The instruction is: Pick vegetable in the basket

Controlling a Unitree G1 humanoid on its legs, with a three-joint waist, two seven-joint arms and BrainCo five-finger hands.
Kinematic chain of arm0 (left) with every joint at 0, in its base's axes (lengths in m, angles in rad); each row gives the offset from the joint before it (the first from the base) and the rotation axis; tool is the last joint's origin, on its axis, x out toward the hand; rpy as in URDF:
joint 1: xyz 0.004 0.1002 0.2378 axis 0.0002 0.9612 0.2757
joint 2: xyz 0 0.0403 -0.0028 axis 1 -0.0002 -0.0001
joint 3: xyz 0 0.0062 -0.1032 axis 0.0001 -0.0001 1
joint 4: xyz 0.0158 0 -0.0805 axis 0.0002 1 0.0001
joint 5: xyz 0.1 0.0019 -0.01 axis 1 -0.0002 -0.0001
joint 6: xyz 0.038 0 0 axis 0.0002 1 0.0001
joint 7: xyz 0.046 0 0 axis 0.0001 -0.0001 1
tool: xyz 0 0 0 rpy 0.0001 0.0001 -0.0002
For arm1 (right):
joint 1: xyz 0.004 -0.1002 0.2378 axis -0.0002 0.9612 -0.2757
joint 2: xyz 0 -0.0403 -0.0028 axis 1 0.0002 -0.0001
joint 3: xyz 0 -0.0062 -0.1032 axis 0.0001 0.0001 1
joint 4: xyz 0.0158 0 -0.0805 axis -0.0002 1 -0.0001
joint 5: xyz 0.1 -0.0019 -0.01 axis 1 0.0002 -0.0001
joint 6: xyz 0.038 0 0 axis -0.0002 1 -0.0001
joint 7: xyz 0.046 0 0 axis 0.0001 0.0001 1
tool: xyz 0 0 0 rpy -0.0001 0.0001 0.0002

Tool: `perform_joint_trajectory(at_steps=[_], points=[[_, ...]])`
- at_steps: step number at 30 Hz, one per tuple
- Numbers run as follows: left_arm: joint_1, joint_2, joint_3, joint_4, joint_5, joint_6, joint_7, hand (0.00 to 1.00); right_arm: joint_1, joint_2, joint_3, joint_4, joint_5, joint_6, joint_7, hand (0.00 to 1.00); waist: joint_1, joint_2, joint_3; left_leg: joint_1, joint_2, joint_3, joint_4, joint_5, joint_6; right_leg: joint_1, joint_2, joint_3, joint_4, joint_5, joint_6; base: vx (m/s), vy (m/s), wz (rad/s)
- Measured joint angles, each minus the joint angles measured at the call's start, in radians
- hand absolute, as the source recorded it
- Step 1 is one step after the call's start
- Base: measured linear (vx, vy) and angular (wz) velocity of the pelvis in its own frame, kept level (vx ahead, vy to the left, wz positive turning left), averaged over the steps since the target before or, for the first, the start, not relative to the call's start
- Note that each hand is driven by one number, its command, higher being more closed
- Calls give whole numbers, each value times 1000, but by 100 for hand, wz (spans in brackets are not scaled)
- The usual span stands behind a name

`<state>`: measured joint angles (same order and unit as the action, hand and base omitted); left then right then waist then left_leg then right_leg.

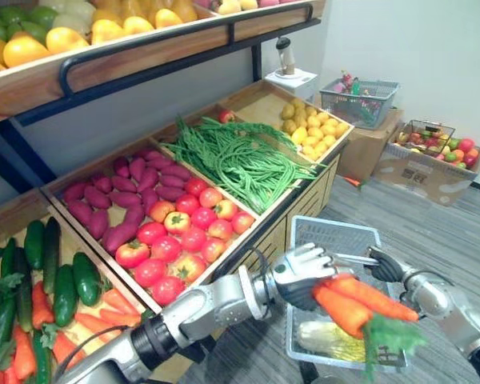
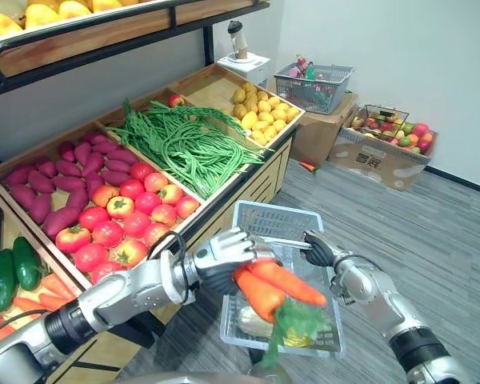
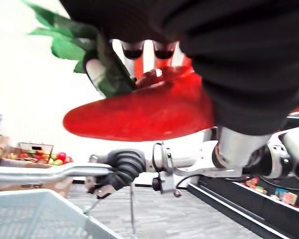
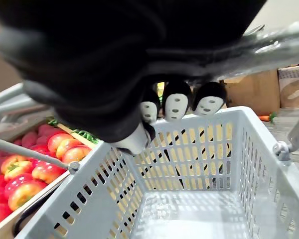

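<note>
My left hand point(image 1: 302, 274) holds a bunch of orange carrots point(image 1: 354, 302) with green tops, fingers curled round them, just above the grey plastic basket point(image 1: 337, 237). In the left wrist view the carrots point(image 3: 139, 112) sit right under the fingers. My right hand point(image 1: 390, 265) is shut on the basket's metal handle point(image 1: 354, 258), carrying the basket in front of the stand. In the right wrist view its dark fingertips point(image 4: 176, 104) wrap the handle point(image 4: 279, 42) over the basket point(image 4: 199, 149). A pale yellow vegetable point(image 1: 330, 340) lies in the basket's bottom.
A wooden stand holds cucumbers and carrots point(image 1: 40, 296), tomatoes point(image 1: 184, 232), purple sweet potatoes point(image 1: 120, 196), green beans point(image 1: 240, 160) and yellow fruit point(image 1: 316, 124). An upper shelf point(image 1: 128, 48) overhangs it. Another basket point(image 1: 358, 100) and cardboard boxes point(image 1: 428, 164) stand at the back right.
</note>
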<state>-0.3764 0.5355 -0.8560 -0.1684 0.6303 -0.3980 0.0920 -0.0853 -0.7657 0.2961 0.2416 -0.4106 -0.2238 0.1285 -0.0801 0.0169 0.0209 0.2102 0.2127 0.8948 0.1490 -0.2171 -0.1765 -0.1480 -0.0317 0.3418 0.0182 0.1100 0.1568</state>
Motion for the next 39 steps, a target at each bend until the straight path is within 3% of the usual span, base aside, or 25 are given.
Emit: perform_joint_trajectory(at_steps=[11,21,28,34,35,39], points=[[-7,-145,-63,223,2,20,-57,100,-58,-43,76,-58,0,8,63,100,-5,8,-5,-17,27,24,68,-40,-4,-23,10,22,19,0,-1,-13,-19,-6],[-5,-315,-59,473,32,85,-55,100,-91,-20,106,-130,38,15,70,100,-49,3,-2,-37,45,41,101,-59,-1,-44,17,26,17,-1,-1,21,3,-3],[-13,-377,-18,665,116,122,-52,100,-139,0,106,-130,40,24,71,100,-59,-5,3,-30,47,80,100,-61,-4,-60,32,54,19,-1,-1,22,6,-14],[-24,-383,23,755,172,138,-28,100,-168,8,109,-125,40,28,73,100,-67,-13,8,-25,45,108,99,-61,-5,-76,41,77,22,-1,-1,16,7,-11],[-25,-385,29,766,178,138,-28,0,-169,12,110,-122,40,28,74,100,-69,-13,8,-22,45,111,98,-61,-6,-76,42,79,22,-1,-1,18,12,-16],[-41,-384,64,844,189,158,-19,0,-175,19,111,-109,39,32,74,100,-83,-20,13,-15,45,121,95,-61,-6,-76,47,90,22,-1,-1,10,7,-7]])
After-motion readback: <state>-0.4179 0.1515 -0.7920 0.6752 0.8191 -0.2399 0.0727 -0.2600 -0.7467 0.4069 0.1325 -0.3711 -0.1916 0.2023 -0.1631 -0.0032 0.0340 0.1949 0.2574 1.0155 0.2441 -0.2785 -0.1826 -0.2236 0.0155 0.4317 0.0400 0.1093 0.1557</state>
